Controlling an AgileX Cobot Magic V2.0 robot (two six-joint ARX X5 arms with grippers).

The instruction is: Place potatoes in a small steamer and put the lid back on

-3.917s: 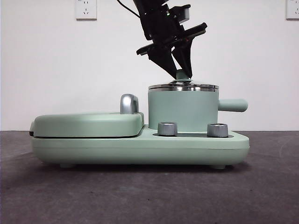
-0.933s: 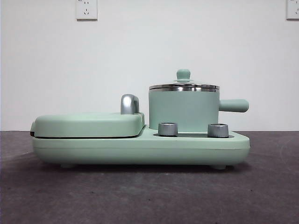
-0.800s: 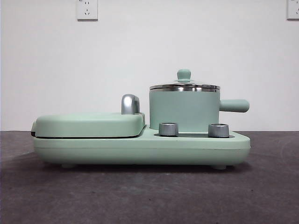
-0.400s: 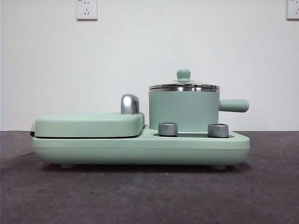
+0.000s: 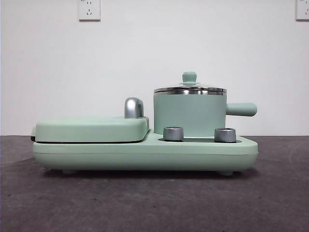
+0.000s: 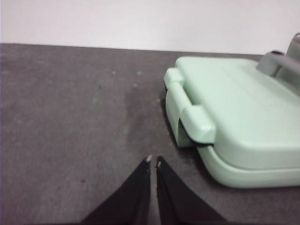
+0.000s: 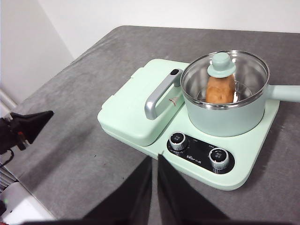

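Both tools pinched empty; only right wrist view shows potato (image 7: 219, 89) under lid (image 7: 225, 70).

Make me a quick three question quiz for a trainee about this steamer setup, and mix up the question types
1. True or false: the lid sits on the small steamer.
2. Multiple choice: where is the potato? A) on the griddle cover B) inside the small steamer, under the glass C) on the table
3. Fill in: on the base in front of the steamer there are ___ control knobs.

Key
1. True. The lid rests on the steel rim in the front view too.
2. B
3. Two. Both the left gripper and the right gripper are clear of the appliance with fingers together.
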